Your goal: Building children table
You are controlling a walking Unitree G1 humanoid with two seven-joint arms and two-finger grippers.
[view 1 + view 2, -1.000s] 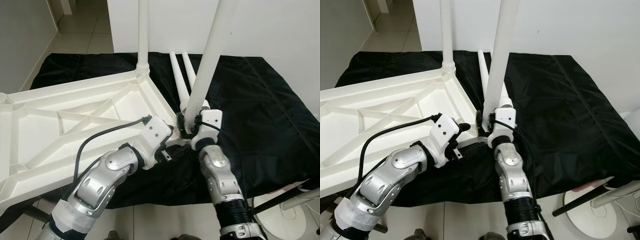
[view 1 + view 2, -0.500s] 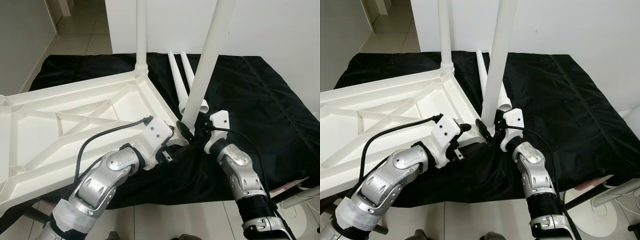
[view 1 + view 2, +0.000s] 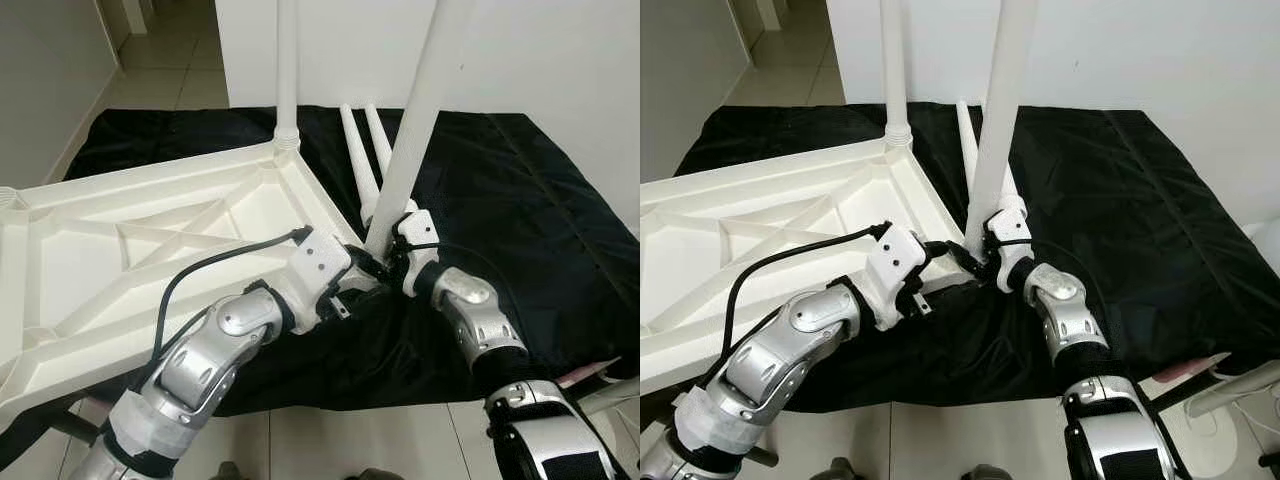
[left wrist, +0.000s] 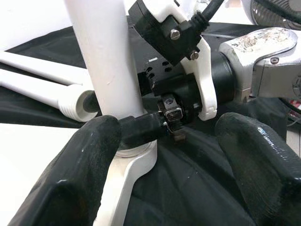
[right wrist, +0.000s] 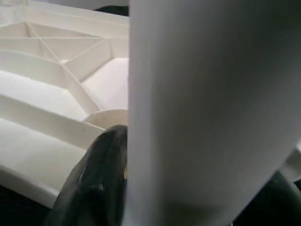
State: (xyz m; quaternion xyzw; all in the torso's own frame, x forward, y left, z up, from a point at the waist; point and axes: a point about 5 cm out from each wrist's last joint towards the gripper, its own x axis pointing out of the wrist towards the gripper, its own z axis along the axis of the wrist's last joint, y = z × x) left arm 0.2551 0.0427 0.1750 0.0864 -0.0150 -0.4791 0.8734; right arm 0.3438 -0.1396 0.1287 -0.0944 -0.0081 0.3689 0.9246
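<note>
Right gripper [image 3: 985, 258] is clamped around the foot of a white table leg [image 3: 998, 110], one black finger [image 5: 96, 183] pressed on each side of the tube just above the corner socket of the upturned white tabletop [image 3: 130, 240]. Left gripper [image 3: 362, 268] sits at the same near corner with its two fingers [image 4: 70, 174] spread wide, one pad touching the leg's base and the other well apart from it, gripping nothing. This corner sits in from the near edge of the black cloth [image 3: 1140, 210], with bare floor tiles only beyond that edge, so free room lies mainly to the right across the open cloth. Farther back, a second leg [image 3: 287, 70] stands upright in the far corner socket, and two loose legs [image 3: 362, 160] lie side by side on the cloth between the standing ones, close to the held leg. A white wall [image 3: 560, 50] bounds the far side. Compared with half a second earlier, the right forearm has swung in and the gripper has closed on the leg, where its fingers had stood open beside it
</note>
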